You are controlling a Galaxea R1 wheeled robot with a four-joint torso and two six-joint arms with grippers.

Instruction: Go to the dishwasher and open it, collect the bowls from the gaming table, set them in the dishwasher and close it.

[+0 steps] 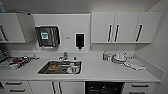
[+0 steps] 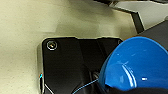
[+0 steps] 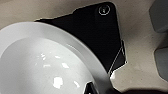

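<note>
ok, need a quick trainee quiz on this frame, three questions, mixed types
1. True or false: the dishwasher under the counter is shut.
2. The bowl in the left wrist view is: A) red B) blue C) green.
3. Fill in: the second bowl, in the right wrist view, is ____.

Key:
1. False; its dark racks show below the counter edge.
2. B.
3. White.
</note>
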